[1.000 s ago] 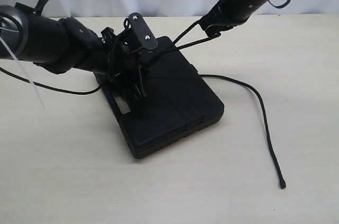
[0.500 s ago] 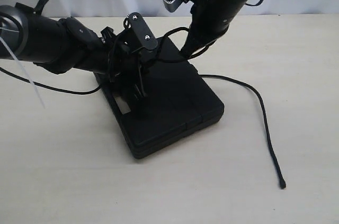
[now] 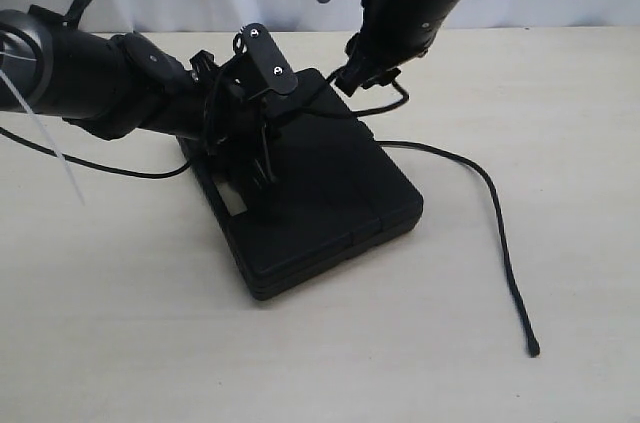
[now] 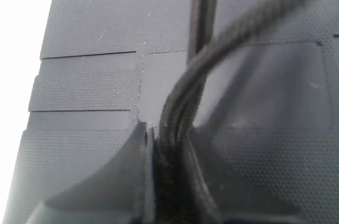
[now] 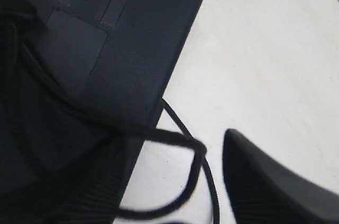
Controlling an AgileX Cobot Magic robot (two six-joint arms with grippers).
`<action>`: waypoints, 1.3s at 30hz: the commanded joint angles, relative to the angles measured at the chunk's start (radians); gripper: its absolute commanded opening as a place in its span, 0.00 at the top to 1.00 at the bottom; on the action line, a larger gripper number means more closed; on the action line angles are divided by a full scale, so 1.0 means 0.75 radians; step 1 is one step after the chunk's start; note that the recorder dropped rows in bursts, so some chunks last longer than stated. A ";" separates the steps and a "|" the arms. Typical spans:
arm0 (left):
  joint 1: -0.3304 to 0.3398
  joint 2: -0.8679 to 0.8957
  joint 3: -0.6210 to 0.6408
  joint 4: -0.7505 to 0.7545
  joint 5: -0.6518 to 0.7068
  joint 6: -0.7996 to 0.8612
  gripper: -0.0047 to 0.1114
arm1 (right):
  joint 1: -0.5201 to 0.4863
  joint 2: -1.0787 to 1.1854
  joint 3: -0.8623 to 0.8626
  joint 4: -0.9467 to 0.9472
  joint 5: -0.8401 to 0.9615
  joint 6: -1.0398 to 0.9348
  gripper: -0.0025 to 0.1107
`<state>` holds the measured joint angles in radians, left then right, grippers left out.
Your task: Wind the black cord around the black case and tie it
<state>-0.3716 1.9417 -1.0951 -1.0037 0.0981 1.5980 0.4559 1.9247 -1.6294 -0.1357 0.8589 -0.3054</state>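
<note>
Pinching several strands of the black cord [image 4: 183, 102] just above the black case [image 3: 330, 193], the left end effector [image 4: 167, 181] is clenched on them near the case's far left corner. The right end effector [image 3: 358, 71] hangs over the case's far edge, jaws apart, a slack cord loop just below. The case lies mid-worktop [image 3: 120, 323]; the cord's tail trails toward the near right corner.

Tabletop [image 3: 130, 333] in front of the black case [image 3: 330, 208] lies open. The black cord [image 3: 503, 243] crosses the right side. The left arm [image 3: 100, 83] blocks the case's rear-left.
</note>
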 commanded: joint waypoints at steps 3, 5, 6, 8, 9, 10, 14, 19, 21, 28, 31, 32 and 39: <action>-0.004 0.002 0.007 -0.005 -0.004 -0.006 0.96 | -0.002 -0.116 0.002 -0.015 0.046 0.079 0.33; -0.004 0.002 0.007 -0.005 -0.004 -0.006 0.96 | -0.002 -0.151 0.002 -0.091 0.097 0.079 0.34; -0.004 0.002 0.007 -0.005 -0.004 -0.006 0.96 | -0.002 -0.165 0.002 -0.138 0.136 0.079 0.34; -0.004 0.002 0.007 -0.005 -0.004 -0.006 0.96 | -0.002 -0.188 0.002 -0.311 0.298 0.063 0.34; -0.004 0.002 0.007 -0.005 -0.004 -0.006 0.96 | -0.009 -0.191 0.002 -0.357 0.366 0.039 0.35; -0.004 0.002 0.007 -0.005 -0.004 -0.006 0.96 | -0.023 -0.191 0.008 -0.377 0.422 0.015 0.36; -0.004 0.002 0.007 -0.005 -0.001 -0.006 0.96 | -0.126 -0.191 0.129 -0.360 0.473 -0.054 0.40; -0.004 0.002 0.007 -0.005 -0.001 -0.006 0.96 | -0.289 -0.182 0.429 -0.223 0.190 -0.004 0.40; -0.004 0.002 0.007 -0.005 -0.001 -0.006 0.96 | -0.327 -0.164 0.519 -0.196 0.095 0.056 0.40; -0.004 0.002 0.007 -0.013 0.000 -0.006 0.96 | -0.343 0.005 0.562 -0.137 0.038 0.228 0.40; -0.004 0.002 0.007 -0.013 0.000 -0.006 0.96 | -0.343 0.056 0.534 -0.067 0.033 0.314 0.40; -0.004 0.002 0.007 -0.013 0.000 -0.006 0.96 | -0.343 0.069 0.521 -0.036 0.027 0.337 0.40; -0.004 0.002 0.007 -0.013 0.016 -0.006 0.96 | -0.348 0.137 0.484 -0.013 0.003 0.508 0.46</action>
<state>-0.3716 1.9417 -1.0951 -1.0037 0.1000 1.5980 0.2035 2.0154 -1.2609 -0.1121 0.8667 0.0000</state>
